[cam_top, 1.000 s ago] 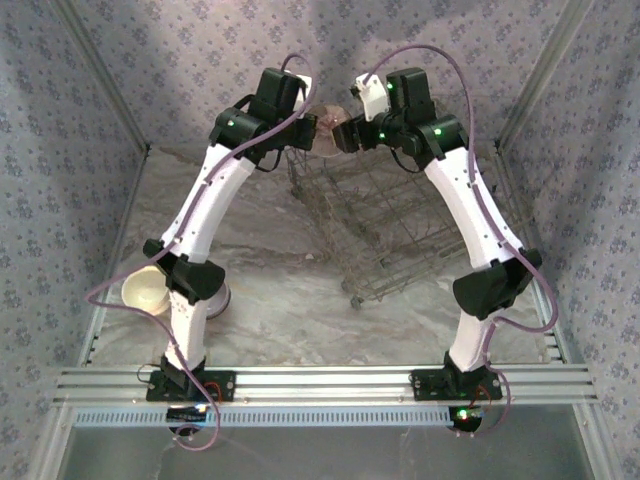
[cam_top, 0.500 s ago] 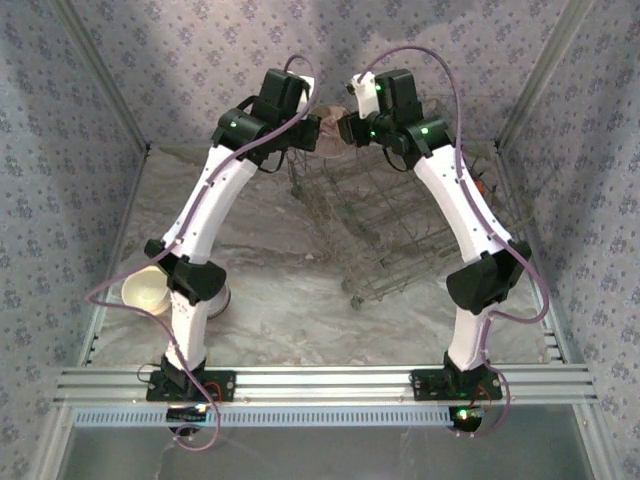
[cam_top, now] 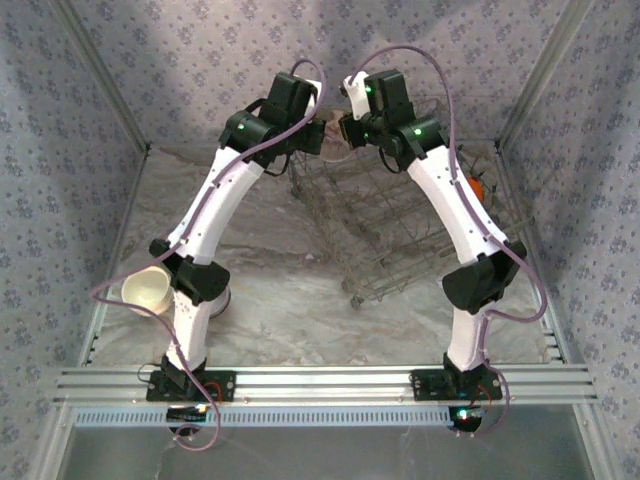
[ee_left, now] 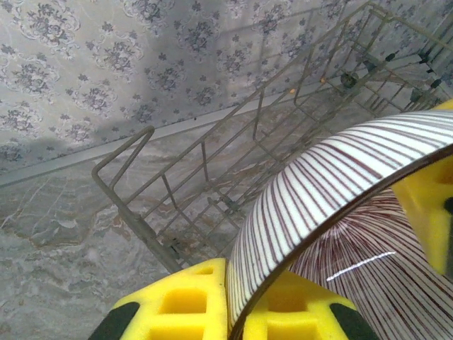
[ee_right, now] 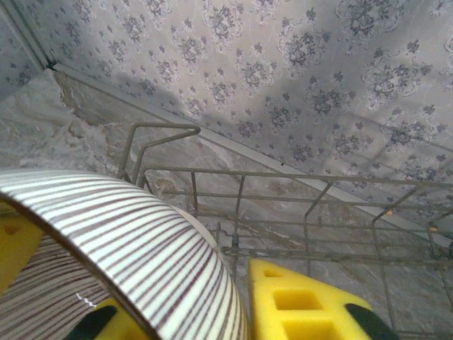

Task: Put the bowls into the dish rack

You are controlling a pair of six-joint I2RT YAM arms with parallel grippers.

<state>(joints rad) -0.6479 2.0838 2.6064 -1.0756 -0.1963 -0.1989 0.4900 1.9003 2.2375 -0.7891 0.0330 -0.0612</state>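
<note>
A white bowl with thin maroon stripes (ee_left: 333, 184) hangs over the far left corner of the grey wire dish rack (cam_top: 400, 230). My left gripper (ee_left: 244, 283) is shut on its rim, one yellow finger outside the wall and one inside. From the other side my right gripper (ee_right: 205, 304) is shut on the same bowl (ee_right: 141, 227), its wall between the two yellow fingers. In the top view both grippers meet high at the back, left gripper (cam_top: 318, 138) facing right gripper (cam_top: 346, 130). The rack's tines (ee_right: 283, 205) lie below.
A cream bowl (cam_top: 148, 290) sits at the table's left edge, with a lavender-grey bowl (cam_top: 221, 298) partly hidden behind the left arm. Something orange (cam_top: 477, 187) shows by the rack's right side. Patterned walls stand close behind and on both sides.
My right gripper has moved left up to the striped bowl and closed on its rim. The left gripper has kept its hold, drifting slightly right.
</note>
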